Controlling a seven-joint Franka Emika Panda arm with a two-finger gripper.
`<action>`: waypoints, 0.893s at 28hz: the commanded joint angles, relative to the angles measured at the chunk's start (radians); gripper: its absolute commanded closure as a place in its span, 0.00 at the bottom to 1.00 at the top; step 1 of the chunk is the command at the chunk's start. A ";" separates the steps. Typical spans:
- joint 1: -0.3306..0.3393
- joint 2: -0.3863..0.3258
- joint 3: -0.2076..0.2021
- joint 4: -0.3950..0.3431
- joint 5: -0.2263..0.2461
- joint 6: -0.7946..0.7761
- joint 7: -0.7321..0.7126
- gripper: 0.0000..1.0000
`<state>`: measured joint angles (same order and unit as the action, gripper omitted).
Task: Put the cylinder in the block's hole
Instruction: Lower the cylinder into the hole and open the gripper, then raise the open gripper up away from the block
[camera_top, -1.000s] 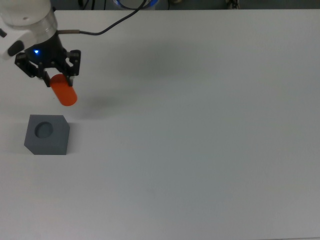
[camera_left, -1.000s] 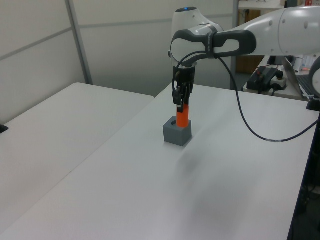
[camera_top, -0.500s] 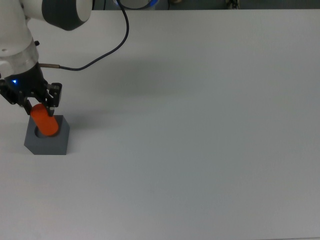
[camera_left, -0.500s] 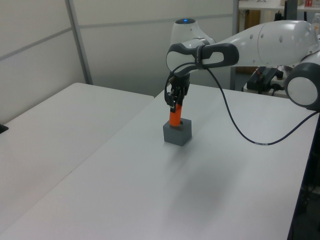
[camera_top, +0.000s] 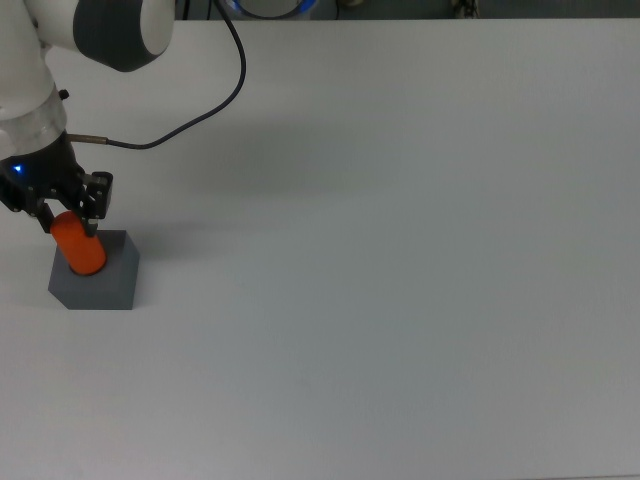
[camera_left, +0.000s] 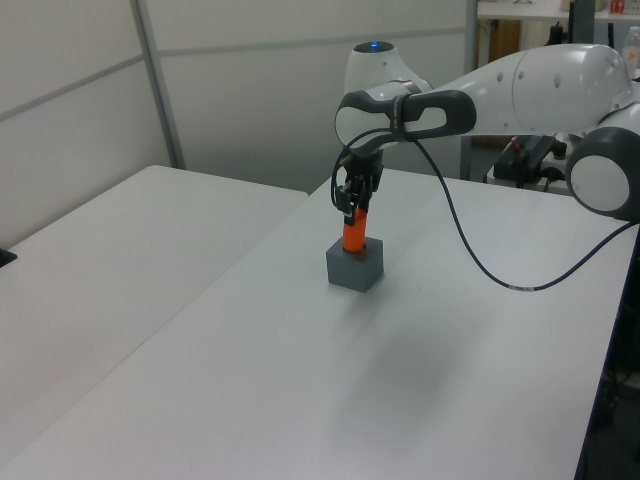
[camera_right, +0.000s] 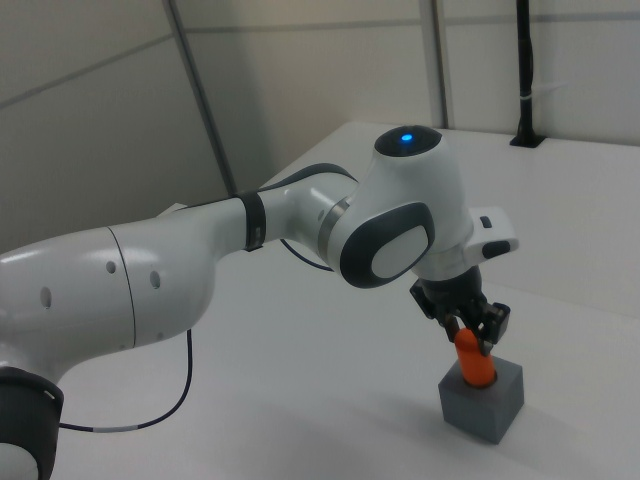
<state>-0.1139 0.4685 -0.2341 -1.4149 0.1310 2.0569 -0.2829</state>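
Cylinder (camera_top: 79, 250), bright orange, stands upright with its lower end in the top of the dark grey block (camera_top: 108, 283), its upper part rising above the block's top face. The gripper (camera_top: 62, 210) clasps the cylinder's upper end between its black fingers. The block sits on the white table (camera_top: 400, 250), close to the table's left edge in the top view. In the left view the cylinder (camera_left: 353, 236) stands on the block (camera_left: 355, 270) under the gripper (camera_left: 353, 198). A black cable (camera_top: 190, 120) runs from the arm's wrist toward the table's far edge.
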 joint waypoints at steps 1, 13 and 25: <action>-0.003 0.018 -0.007 0.025 0.012 0.009 -0.008 0.86; -0.009 0.015 -0.004 0.022 -0.048 0.006 -0.010 0.00; -0.004 -0.051 0.007 0.022 -0.045 -0.040 -0.007 0.00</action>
<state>-0.1231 0.4666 -0.2340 -1.3962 0.0996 2.0568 -0.2851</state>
